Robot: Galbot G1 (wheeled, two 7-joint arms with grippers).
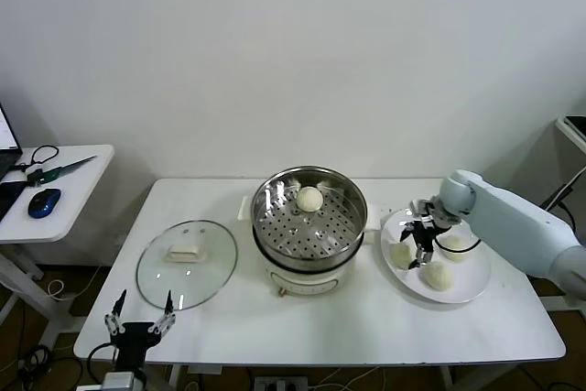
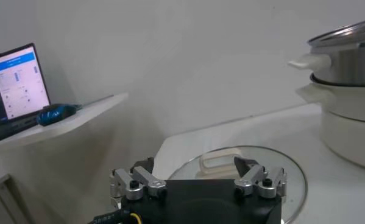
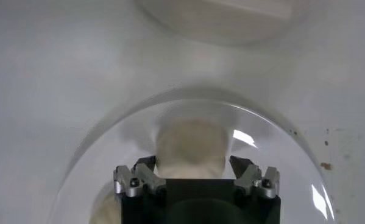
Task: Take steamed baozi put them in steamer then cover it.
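The steel steamer stands mid-table, uncovered, with one baozi on its perforated tray. Three more baozi lie on a white plate to its right: one nearest the steamer, one in front, one behind. My right gripper is low over the plate, open. In the right wrist view its fingers stand on either side of a baozi and are not closed on it. The glass cover lies flat left of the steamer. My left gripper is parked open at the table's front left edge.
The left wrist view shows the left gripper, the cover just past it and the steamer beyond. A side table at the far left holds a blue mouse and a laptop.
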